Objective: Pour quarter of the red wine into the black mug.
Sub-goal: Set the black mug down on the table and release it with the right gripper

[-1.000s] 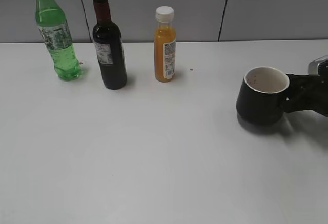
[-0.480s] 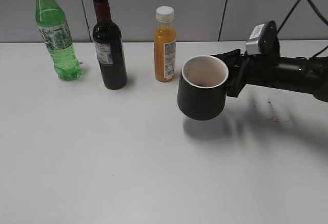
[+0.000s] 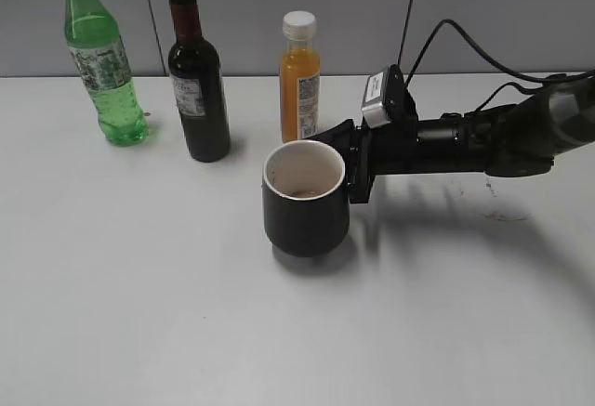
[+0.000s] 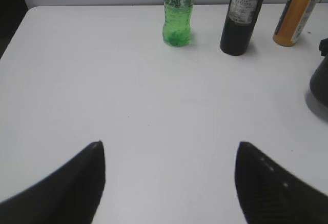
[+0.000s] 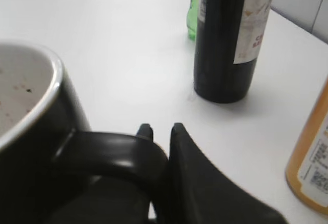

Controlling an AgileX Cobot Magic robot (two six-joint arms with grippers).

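Three bottles and one mug on a white table point(image 3: 139, 313) before a grey panelled wall

Exterior: the black mug point(image 3: 305, 199), at the right edge a second ago, now sits mid-table, right of the red wine point(image 3: 197, 79); the right gripper point(image 3: 355, 164) reaches in level from the right, jaws clamped on its handle. Left wrist: left gripper point(image 4: 169, 180) jaws spread wide above bare table. Right wrist: handle pinched, wine bottle just beyond

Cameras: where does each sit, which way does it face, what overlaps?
Exterior: front, slanted down at table; right arm holds mug by handle.
Left wrist: low, looks past open left gripper at green bottle, wine, juice.
Right wrist: behind right gripper shut on mug handle; faces wine.
Shared: all see wine, juice, mug.
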